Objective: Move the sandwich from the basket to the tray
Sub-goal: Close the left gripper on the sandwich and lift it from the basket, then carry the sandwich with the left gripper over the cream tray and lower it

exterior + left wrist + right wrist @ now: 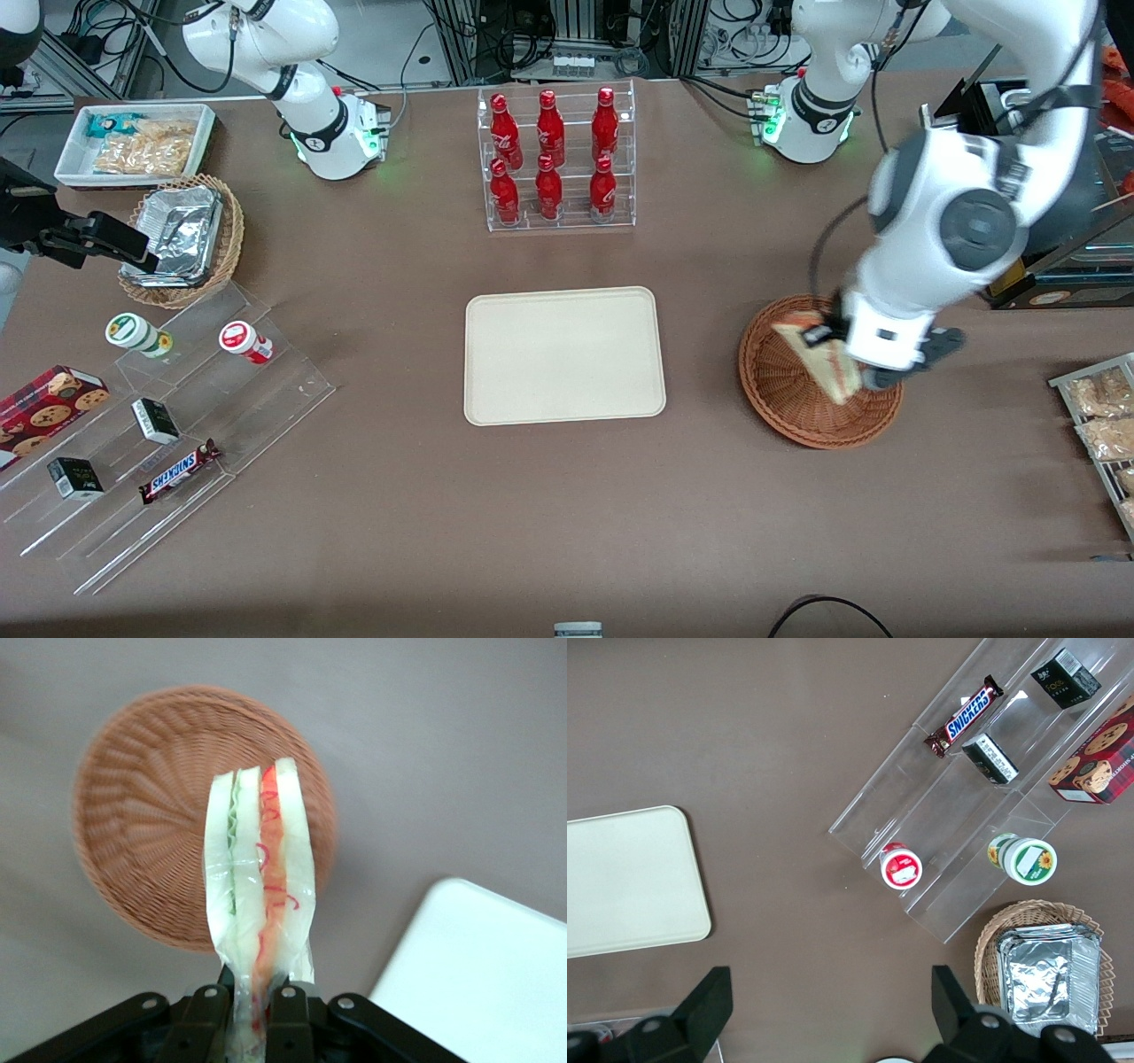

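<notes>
I see a brown table (549, 514) with cable-strewn racks above its top edge. The cream tray (564, 355) lies bare, toward the parked arm's end from my gripper (828, 341). The gripper is clamped on the wrapped sandwich (260, 877), holding it above the reddish wicker basket (788, 390), clear of the weave.

"SNICKERS" reads in blue letters on a brown candy bar (180, 471) lying on the clear stepped rack (168, 425) toward the parked arm's end of the bench. The same wrapper (965, 716) shows the name in the right wrist view. No other label is legible.
</notes>
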`<state>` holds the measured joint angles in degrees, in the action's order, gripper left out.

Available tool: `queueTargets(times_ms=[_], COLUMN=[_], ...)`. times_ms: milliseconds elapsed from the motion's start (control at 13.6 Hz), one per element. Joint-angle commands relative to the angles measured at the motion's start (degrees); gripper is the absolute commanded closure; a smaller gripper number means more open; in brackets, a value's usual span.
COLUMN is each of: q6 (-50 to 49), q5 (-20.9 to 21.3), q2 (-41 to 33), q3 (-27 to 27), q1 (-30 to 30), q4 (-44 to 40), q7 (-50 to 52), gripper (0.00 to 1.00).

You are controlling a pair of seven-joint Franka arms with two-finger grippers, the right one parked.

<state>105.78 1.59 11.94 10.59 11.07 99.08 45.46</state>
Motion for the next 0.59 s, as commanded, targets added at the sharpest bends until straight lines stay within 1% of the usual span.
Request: queueTargets(times_ms=[0,220,294,367,514], q6=[-0.8,-0.7,-0.6,1.3,8.5], q5=[0.0,0.0,0.2,0.5,0.5], q2=[5.5,14.3,16.6,18.9,22.3], q3=[-0.6,-0.6,-0.6,-0.7,-0.7], q1=[9.5,18.5,20.8,24.1,26.2], q4=[-4.3,-12.1,-13.5,-14.5,-14.9], q7=[3.9,5.8,6.2,7.3,7.9], gripper=[0.91,0.88,0.91,0.92,0.9])
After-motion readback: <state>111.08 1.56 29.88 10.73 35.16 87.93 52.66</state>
